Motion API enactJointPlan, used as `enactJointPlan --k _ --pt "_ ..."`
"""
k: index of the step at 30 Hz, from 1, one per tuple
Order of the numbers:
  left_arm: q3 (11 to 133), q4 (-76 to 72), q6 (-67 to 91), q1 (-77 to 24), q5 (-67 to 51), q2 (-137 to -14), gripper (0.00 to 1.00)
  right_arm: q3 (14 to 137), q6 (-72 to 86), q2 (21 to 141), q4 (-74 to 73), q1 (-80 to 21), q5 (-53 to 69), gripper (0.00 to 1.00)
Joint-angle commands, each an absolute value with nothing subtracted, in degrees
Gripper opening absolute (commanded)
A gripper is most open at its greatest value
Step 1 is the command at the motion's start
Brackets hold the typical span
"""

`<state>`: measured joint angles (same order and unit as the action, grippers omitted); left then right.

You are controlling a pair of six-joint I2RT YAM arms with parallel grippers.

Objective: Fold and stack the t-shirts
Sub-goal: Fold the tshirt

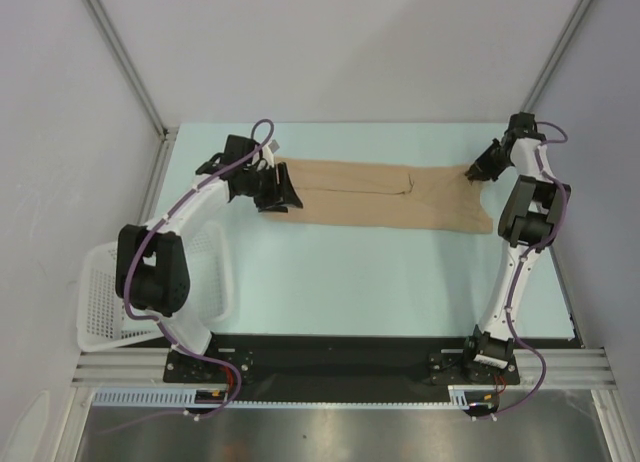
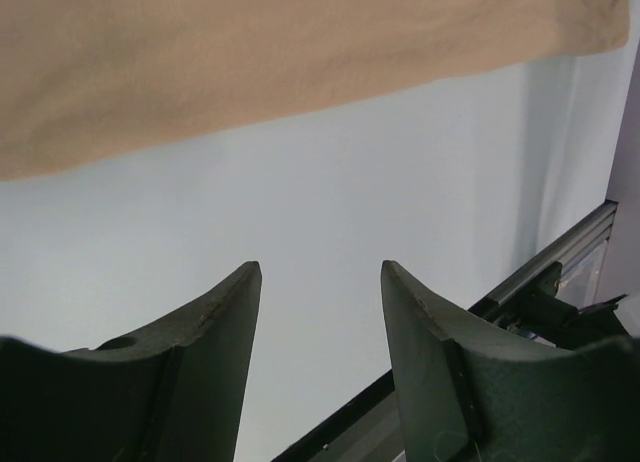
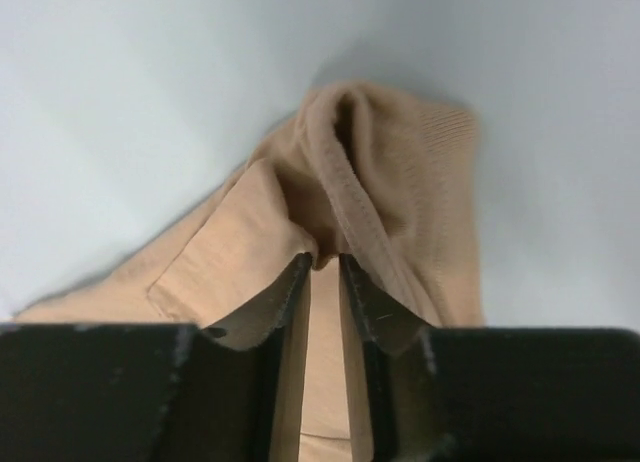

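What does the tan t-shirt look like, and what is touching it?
The t-shirt is plain tan, soft cloth with no print. It lies folded into a long flat strip across the far side of the pale table. A stitched hem shows at its right end, where the cloth is bunched up and pinched in the right tool. The left tool is open by the left end, holding nothing.

One tan t-shirt [image 1: 380,194], one white lattice basket [image 1: 100,302], one pale table [image 1: 350,282] and two arms, the left arm [image 1: 190,214] and the right arm [image 1: 506,282], are showing.
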<state>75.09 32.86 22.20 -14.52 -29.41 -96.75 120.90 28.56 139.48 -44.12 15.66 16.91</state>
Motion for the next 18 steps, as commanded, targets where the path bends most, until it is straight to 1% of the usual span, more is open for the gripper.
enactJointPlan --k 1,2,3,8,9,11,12,13,14,15,16,17,18 --pt "78.3 34.5 20.0 -14.1 -27.9 -97.6 0.58 126.4 26.7 140.6 -48.6 17.3 11.3 0.25" --pt "78.7 35.1 20.0 -14.1 -27.5 -97.9 0.58 127.4 26.8 140.5 -49.8 17.7 10.7 0.26" --pt "79.4 35.2 20.0 -14.1 -27.2 -98.1 0.58 127.6 27.0 140.2 -50.2 17.8 10.2 0.31" --pt "80.9 36.3 20.3 -14.1 -24.7 -97.9 0.6 127.5 27.3 134.4 -52.6 17.5 8.7 0.45" --pt "80.9 36.3 20.3 -14.1 -24.5 -97.8 0.6 126.9 27.4 133.2 -52.8 17.5 8.9 0.54" --pt "80.6 35.7 20.5 -14.0 -24.5 -97.3 0.62 125.2 28.3 128.8 -53.7 17.5 8.7 0.64" --pt "79.7 35.4 20.6 -14.1 -24.7 -96.9 0.62 121.8 29.1 127.1 -53.4 17.5 8.8 0.69" --pt "79.1 34.9 20.9 -14.0 -25.0 -96.6 0.62 118.9 29.9 124.7 -52.7 17.5 10.2 0.78" --pt "78.4 33.8 21.1 -14.1 -25.2 -95.6 0.62 116.0 31.0 120.6 -50.6 17.7 11.2 0.81" --pt "76.8 33.2 21.3 -14.1 -25.4 -95.2 0.63 108.4 34.7 118.0 -49.3 17.8 12.3 0.84" --pt "76.0 32.7 21.7 -14.1 -25.6 -94.7 0.63 104.2 36.5 115.5 -47.9 18.0 14.0 0.84" --pt "74.5 31.6 21.9 -14.1 -25.3 -93.6 0.63 99.8 38.7 109.6 -42.9 17.8 14.7 0.85" --pt "73.9 31.1 22.1 -14.1 -25.3 -93.2 0.64 94.1 42.2 106.6 -39.8 17.4 15.0 0.87"
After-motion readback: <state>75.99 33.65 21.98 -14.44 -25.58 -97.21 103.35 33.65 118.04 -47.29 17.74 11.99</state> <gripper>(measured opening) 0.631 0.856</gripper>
